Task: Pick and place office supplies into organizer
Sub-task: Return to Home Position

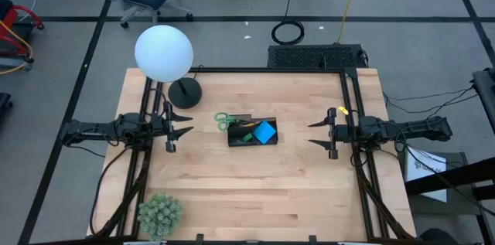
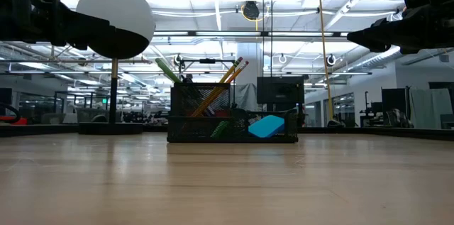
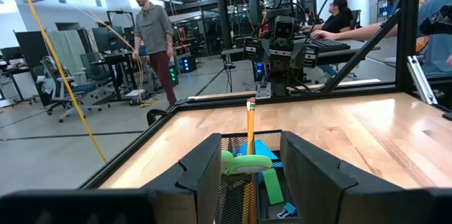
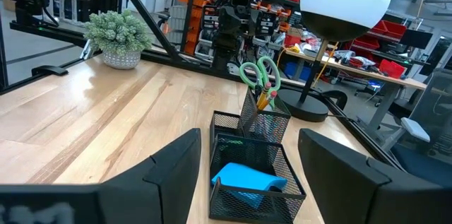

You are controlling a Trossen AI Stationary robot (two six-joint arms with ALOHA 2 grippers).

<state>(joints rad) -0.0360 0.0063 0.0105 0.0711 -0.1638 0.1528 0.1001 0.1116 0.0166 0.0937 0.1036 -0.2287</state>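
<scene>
Left end effector (image 1: 186, 123): fingers spread, holding nothing, raised near the left edge of the pale wooden plank surface (image 1: 255, 191). Right end effector (image 1: 313, 134): also spread and empty, near the right edge.

Between them, mid-surface: black wire-mesh organizer (image 1: 241, 142), long axis running arm to arm. The tall section, at the left arm's end, holds the green-handled scissors (image 1: 224, 121), handles up, and yellow pencils (image 2: 227, 83), leaning with eraser ends up. Blue square pad (image 1: 265, 132) lies in the low section.

Room beyond: open workshop, a person (image 3: 152, 33) standing on the floor.
</scene>
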